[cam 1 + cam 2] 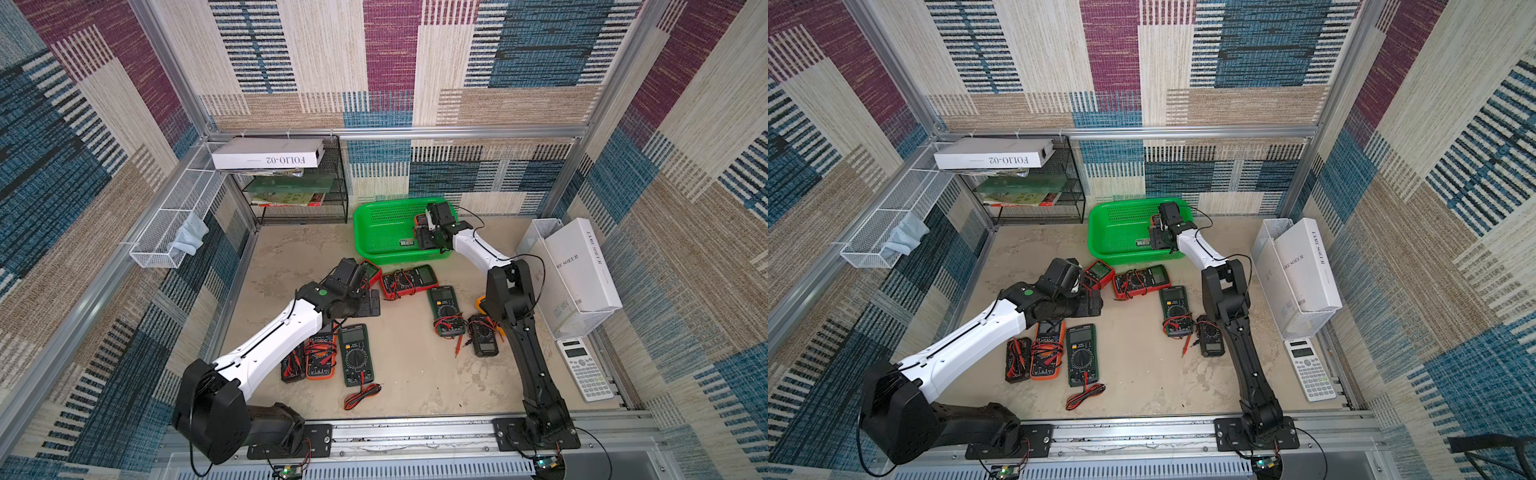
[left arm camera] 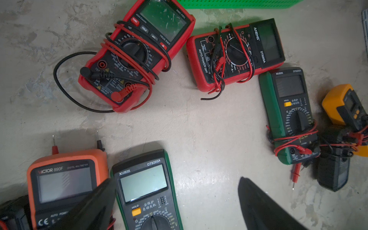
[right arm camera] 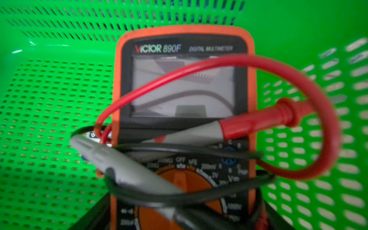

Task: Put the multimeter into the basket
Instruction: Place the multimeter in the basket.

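Note:
In the right wrist view an orange-cased multimeter (image 3: 183, 79), wrapped in red and black leads, sits between the dark fingers of my right gripper (image 3: 183, 219), which is shut on its lower body. The green perforated basket (image 3: 49, 119) fills the view behind it. In both top views the right gripper (image 1: 426, 235) (image 1: 1160, 237) hangs inside the right half of the basket (image 1: 382, 224) (image 1: 1117, 228), and only an orange edge of the multimeter (image 1: 419, 219) shows. My left gripper (image 2: 177, 180) (image 1: 372, 301) is open and empty above the table, with a green meter (image 2: 145, 189) below it.
Several other meters lie on the table: two red (image 1: 409, 280) (image 2: 139, 53), green (image 1: 446, 309) (image 1: 355, 355), orange (image 1: 320, 357), yellow (image 2: 346, 107). A black mesh rack (image 1: 299, 183) stands back left, a white wire tray (image 1: 174, 224) left, and a boxed holder (image 1: 577, 266) and calculator (image 1: 586, 370) right.

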Robot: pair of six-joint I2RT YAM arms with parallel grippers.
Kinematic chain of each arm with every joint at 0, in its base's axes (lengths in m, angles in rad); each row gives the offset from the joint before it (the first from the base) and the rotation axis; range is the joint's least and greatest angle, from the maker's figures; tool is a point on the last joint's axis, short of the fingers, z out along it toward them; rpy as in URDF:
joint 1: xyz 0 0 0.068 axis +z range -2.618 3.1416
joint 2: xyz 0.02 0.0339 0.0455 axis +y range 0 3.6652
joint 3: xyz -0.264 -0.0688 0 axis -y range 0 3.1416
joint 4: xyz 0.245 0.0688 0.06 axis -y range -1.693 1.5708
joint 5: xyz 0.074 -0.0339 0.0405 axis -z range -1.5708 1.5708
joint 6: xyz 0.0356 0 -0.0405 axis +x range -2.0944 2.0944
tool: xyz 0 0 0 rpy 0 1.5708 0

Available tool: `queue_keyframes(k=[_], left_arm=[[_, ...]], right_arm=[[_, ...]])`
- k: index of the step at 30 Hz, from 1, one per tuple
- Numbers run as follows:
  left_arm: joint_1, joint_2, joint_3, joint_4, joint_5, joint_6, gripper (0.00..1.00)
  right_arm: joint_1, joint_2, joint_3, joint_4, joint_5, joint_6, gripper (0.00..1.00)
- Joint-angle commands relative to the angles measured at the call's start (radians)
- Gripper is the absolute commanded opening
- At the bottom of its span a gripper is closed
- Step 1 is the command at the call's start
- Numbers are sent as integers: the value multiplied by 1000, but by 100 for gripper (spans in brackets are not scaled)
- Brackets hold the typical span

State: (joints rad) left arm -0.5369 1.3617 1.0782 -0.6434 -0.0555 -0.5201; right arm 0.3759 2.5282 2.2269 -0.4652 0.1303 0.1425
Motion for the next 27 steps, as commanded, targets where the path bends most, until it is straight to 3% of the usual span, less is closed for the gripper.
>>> queue_keyframes(k=[1, 5, 9, 18, 27], left_arm=[[-4, 4, 0, 1, -12, -4, 100], [-9, 13, 5, 1, -10, 0, 100], [-11, 14, 8, 0, -13, 1, 100], [-11, 16, 5, -6, -21, 3, 100], [-12, 10, 16, -26, -68, 36, 100]], right_arm=[[-3, -55, -3, 59, 27, -5, 67], [-13, -41, 9, 61, 39, 11, 76], [-17, -3, 63, 31, 63, 25, 99], [-17, 4, 89, 13, 71, 46, 100], [-1, -90, 65, 7, 36, 45, 99]])
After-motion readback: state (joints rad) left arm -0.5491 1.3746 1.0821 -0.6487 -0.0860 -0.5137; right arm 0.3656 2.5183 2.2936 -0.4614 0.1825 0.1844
